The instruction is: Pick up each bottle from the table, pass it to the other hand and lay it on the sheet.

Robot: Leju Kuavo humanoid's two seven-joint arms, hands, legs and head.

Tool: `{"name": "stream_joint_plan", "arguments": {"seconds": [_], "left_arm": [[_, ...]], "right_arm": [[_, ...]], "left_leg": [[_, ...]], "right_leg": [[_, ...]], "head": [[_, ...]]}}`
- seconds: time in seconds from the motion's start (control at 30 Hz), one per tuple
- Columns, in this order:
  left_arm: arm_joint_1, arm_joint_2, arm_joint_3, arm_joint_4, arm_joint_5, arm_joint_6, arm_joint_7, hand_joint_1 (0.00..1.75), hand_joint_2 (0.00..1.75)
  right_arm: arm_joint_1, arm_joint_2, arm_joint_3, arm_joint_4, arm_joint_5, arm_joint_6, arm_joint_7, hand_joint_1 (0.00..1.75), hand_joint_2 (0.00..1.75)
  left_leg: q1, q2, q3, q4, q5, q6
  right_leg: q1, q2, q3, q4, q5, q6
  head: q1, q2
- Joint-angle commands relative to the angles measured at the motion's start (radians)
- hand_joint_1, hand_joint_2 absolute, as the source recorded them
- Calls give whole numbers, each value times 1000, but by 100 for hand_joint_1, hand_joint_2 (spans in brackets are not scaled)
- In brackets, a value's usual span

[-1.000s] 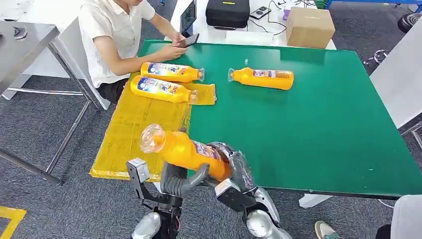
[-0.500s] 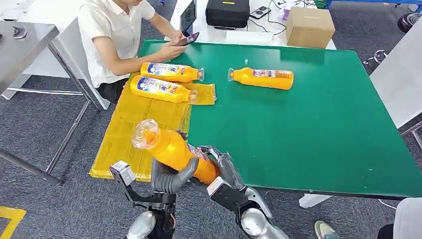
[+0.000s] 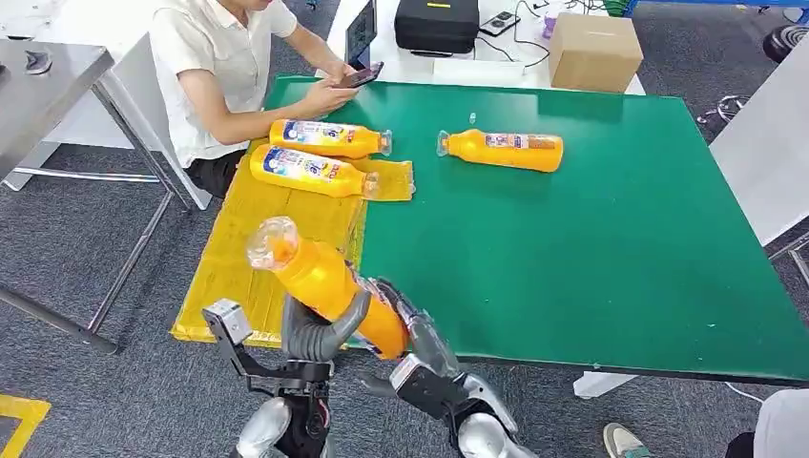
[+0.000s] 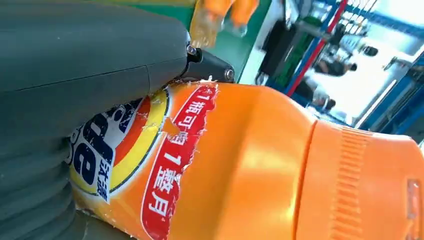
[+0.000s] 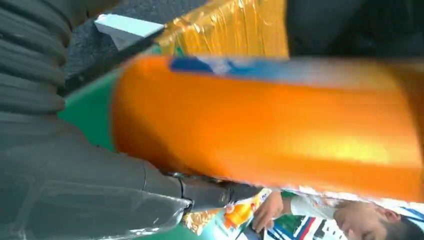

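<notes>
**Both hands on one orange bottle**

We see an orange plastic bottle with a clear cap (image 3: pixel 324 286) held up in the air, just off the near edge of the green table (image 3: pixel 591 248). It is tilted, with its cap end up and pointing toward the far left. The left hand (image 3: pixel 320 334) holds it around the middle, with its grey thumb curled over the body. The right hand (image 3: pixel 405 329) is letting go of the bottom end of the same bottle, with its dark fingers opening. In the left wrist view we see the orange bottle (image 4: pixel 260 165) close up, with its red and blue label pressed under the thick grey thumb (image 4: pixel 90 55). In the right wrist view the bottle (image 5: pixel 270 125) is blurry and lies across the hand.

A shiny yellow sheet (image 3: pixel 258 239) covers the left edge of the table. Two more orange bottles with blue labels lie on their sides at the far end of the sheet, one (image 3: pixel 329 138) behind the other (image 3: pixel 310 172), close together. A fourth orange bottle (image 3: pixel 501 150) lies on its side on the bare green table, nearer the far edge.

A person in a white shirt (image 3: pixel 219 67) sits at the far left corner holding a phone (image 3: pixel 363 76). A brown cardboard box (image 3: pixel 593 52) and a black case (image 3: pixel 436 24) sit on a white surface past the far edge.
</notes>
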Motion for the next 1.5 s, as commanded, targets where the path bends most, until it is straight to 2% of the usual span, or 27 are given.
{"name": "stream_joint_plan", "arguments": {"seconds": [0.03, 0.07, 0.13, 0.2, 0.23, 0.27, 0.3, 0.37, 0.43, 0.5, 0.53, 0.63, 0.67, 0.77, 0.97, 1.03, 1.23, 1.27, 1.3, 1.33, 1.37, 1.4, 1.43, 1.5], "left_arm": [[-55, 20, 24, 55, -103, 126, -46, 175, 175], [-70, 23, 20, 80, -201, 232, -83, 175, 175], [-89, 29, 48, 112, -274, 302, -118, 175, 175], [-94, 20, 122, 122, -414, 339, -164, 175, 175], [-91, -7, 206, 137, -583, 339, -176, 175, 175], [-91, -31, 273, 136, -762, 339, -154, 175, 175], [-101, -33, 299, 153, -893, 339, -115, 175, 175], [-163, 58, 186, 252, -1013, 325, 61, 175, 175], [-195, 41, 230, 326, -1190, 339, 88, 175, 175], [-200, 35, 236, 339, -1192, 339, 79, 175, 175], [-235, 49, 211, 412, -1359, 339, 160, 175, 175], [-343, 91, 111, 565, -1601, 242, 367, 175, 175], [-383, 88, 97, 617, -1638, 189, 396, 175, 175], [-427, 68, 100, 662, -1561, 56, 334, 175, 175], [-467, 88, 47, 686, -1584, -51, 389, 175, 175], [-486, 84, 46, 719, -1570, -92, 381, 175, 175], [-490, 82, 46, 730, -1558, -106, 367, 175, 175], [-495, 81, 47, 740, -1541, -124, 347, 169, 175], [-500, 78, 54, 751, -1524, -134, 343, 138, 175], [-507, 77, 54, 762, -1517, -146, 343, 93, 175], [-519, 74, 62, 785, -1495, -180, 343, 68, 175], [-532, 72, 76, 809, -1463, -216, 347, 33, 175], [-540, 74, 82, 825, -1445, -239, 343, 10, 175], [-555, 77, 96, 861, -1409, -272, 337, 16, 175]], "right_arm": [[26, 3, -29, 46, 44, -107, -28, 0, 0], [57, 6, -66, 19, 64, -193, -53, 0, 0], [105, 22, -150, -48, 30, -294, -92, 0, 0], [134, 26, -236, -129, 46, -416, -136, 0, 0], [147, 37, -288, -176, 39, -473, -157, 0, 0], [167, 75, -389, -230, 55, -475, -201, 0, 0], [174, 91, -435, -273, 59, -475, -201, 0, 0], [181, 97, -484, -310, 39, -475, -201, 0, 0], [168, 88, -483, -294, 29, -475, -201, 0, 0], [165, 92, -482, -290, 33, -475, -201, 0, 0], [154, 85, -462, -271, 16, -470, -201, 0, 0], [119, 88, -433, -225, 12, -426, -201, 0, 0], [111, 92, -429, -218, 11, -412, -201, 0, 0], [103, 92, -418, -217, 1, -397, -201, 0, 0], [111, 85, -430, -217, -29, -371, -201, 0, 0], [104, 84, -429, -211, -36, -358, -201, 0, 0], [100, 87, -427, -207, -45, -351, -201, 0, 0], [97, 85, -421, -204, -46, -345, -201, 0, 0], [94, 86, -418, -198, -48, -342, -201, 0, 0], [93, 86, -416, -193, -49, -343, -201, 0, 0], [89, 86, -417, -182, -55, -339, -201, 0, 0], [87, 85, -418, -176, -62, -341, -201, 0, 0], [85, 84, -420, -169, -68, -339, -201, 0, 0], [83, 82, -426, -159, -85, -336, -201, 0, 0]], "left_leg": [[1, 0, 4, -1, 0, -1], [1, -2, 3, -1, 0, -1], [1, -3, 3, -1, 0, -1], [1, -4, 3, -1, 0, -2], [1, -4, 3, -1, 0, -2], [0, -3, 1, -1, 0, -1], [0, -2, 2, 0, -1, -1], [1, -3, 2, 0, -1, -2], [0, -4, 2, -1, 1, -1], [1, -4, 5, -2, 1, -2], [0, -3, 3, -1, 1, -1], [0, -3, 4, -2, 1, -1], [1, -4, 3, -1, 1, -1], [1, -3, 2, 0, 2, -1], [2, -2, 5, -1, 0, -2], [1, -2, 1, 0, 1, -1], [1, -1, 1, 0, 1, -1], [1, -1, 3, 0, 1, -2], [1, -1, 2, 0, 1, -1], [1, -1, 1, 0, 1, -1], [2, 0, 3, 0, 1, -2], [1, -1, 2, 0, 1, -1], [1, -1, 2, 0, 1, -1], [0, -1, 1, -1, 1, -1]], "right_leg": [[1, 0, 4, -2, 0, -2], [1, -1, 3, -1, 0, -2], [1, -3, 4, -2, -1, -2], [1, -3, 4, -1, -1, -3], [1, -3, 3, -1, -1, -2], [0, -3, 1, 0, 0, -1], [0, -1, 3, 0, -1, -2], [1, -2, 2, 1, -1, -3], [0, -4, 2, 0, 0, -2], [1, -3, 5, -2, 0, -3], [0, -2, 4, -1, 0, -2], [0, -2, 3, -1, 0, -2], [1, -3, 3, -1, 0, -2], [1, -2, 3, -1, 1, -2], [2, -1, 6, -1, 0, -2], [1, -1, 2, 0, 1, -1], [1, -1, 1, 0, 1, -1], [1, 0, 3, 0, 1, -2], [1, -1, 3, 0, 1, -2], [1, -1, 2, 0, 1, -1], [2, 0, 3, 0, 1, -2], [1, 0, 3, 0, 1, -2], [1, 0, 3, 0, 1, -2], [0, 0, 2, 0, 1, -1]], "head": [[0, 0], [0, 0], [0, 0], [0, 0], [0, 0], [0, 0], [0, 0], [0, 0], [0, 0], [0, 0], [0, 0], [0, 0], [0, 0], [0, 0], [0, 0], [0, 0], [0, 0], [0, 0], [0, 0], [0, 0], [0, 0], [0, 0], [0, 0], [0, 0]]}}
